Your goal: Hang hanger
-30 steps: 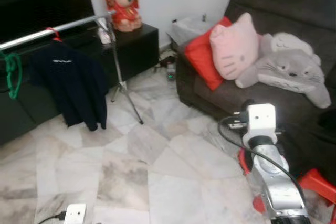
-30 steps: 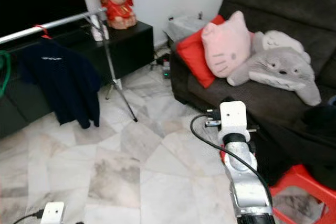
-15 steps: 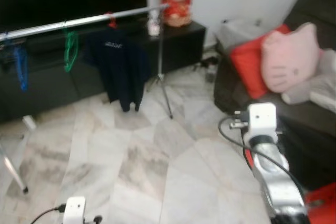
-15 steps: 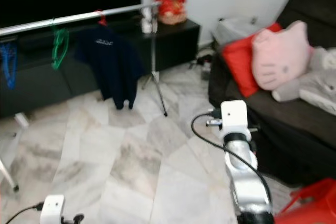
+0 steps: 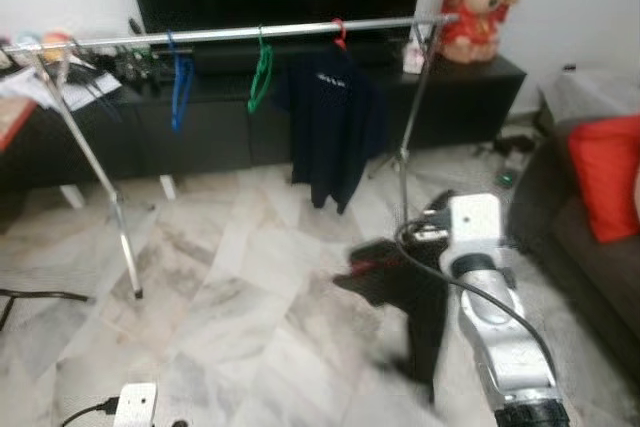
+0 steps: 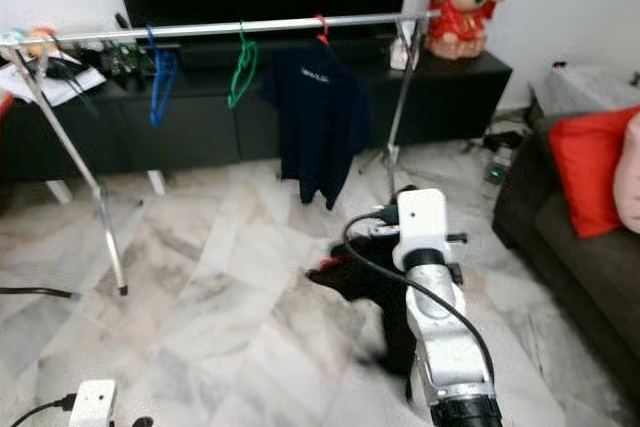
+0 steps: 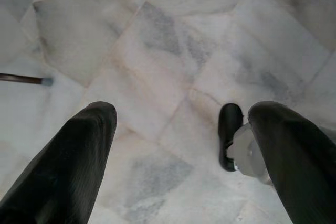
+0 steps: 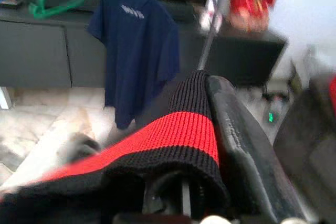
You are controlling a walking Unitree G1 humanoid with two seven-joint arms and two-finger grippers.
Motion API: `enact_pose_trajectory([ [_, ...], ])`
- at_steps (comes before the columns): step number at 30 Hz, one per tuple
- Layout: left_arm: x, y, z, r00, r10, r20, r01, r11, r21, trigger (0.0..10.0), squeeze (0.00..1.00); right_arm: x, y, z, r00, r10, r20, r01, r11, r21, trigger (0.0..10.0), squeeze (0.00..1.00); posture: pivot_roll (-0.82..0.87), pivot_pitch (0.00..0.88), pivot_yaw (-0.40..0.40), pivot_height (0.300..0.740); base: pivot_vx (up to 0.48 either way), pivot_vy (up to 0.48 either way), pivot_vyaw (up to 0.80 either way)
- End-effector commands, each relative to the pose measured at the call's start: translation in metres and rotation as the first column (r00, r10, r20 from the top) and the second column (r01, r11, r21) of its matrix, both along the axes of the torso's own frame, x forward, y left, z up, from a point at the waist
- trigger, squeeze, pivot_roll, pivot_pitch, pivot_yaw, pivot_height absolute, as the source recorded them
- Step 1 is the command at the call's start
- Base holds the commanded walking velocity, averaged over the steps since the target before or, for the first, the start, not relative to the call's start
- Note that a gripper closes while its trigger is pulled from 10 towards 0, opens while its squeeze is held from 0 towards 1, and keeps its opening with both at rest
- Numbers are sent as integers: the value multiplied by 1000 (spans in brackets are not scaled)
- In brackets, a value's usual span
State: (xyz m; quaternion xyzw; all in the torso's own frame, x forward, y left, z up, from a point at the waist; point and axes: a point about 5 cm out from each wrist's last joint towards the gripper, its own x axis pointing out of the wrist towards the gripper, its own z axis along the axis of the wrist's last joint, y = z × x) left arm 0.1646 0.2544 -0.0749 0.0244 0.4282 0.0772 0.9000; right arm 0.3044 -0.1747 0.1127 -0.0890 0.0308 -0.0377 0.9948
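Right gripper [image 8: 199,182] out front at mid height, fingers [image 8: 247,135] pinched on the collar end of a black knit garment [image 5: 405,297] w/ a red band; hanger itself presumably inside the knit, not clearly seen. Rest of garment drooping below the right arm, down close to the marble floor [image 5: 250,277].

Left gripper [image 7: 173,145] hanging idle low over the floor, fingers spread wide, nothing between them.

Clothes rail [image 5: 240,34] ahead, well apart from the held garment. On it: blue hanger [image 5: 181,77], green hanger [image 5: 260,77], navy T-shirt [image 5: 335,122] on a red hook. Free stretch of rail left of the blue hanger, shorter ones between the hangers and right of the shirt.

Handling, as judgement: load light but floppy; knit soft, likely to swing & snag, and thick enough to pad the grip, so slip possible. Hanger probably stiff plastic, hook small. Best hold near the hook/neck, as now, keeping hook upright and exposed for dropping over the rail. Hook orientation impossible to tell from here.
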Motion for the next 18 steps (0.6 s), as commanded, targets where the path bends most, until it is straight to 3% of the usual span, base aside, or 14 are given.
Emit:
enact_pose_trajectory([
  [1,6,-4,1,1000,2,10,-2,1000,-7,10000,0,2,-16,-1,998,-67,-2,67,997,45,10000,0,-45,0,-9,716,0,0,0],
  [10,14,-10,3,997,46,54,-46,999,1,10000,0,4,-35,-24,995,-93,-46,101,969,224,10000,0,-4,0,-17,716,0,0,0],
  [18,20,-11,5,998,26,48,-27,1000,14,10000,0,-6,-48,-39,989,-130,-68,141,970,196,10000,0,-55,0,23,716,0,0,0],
])
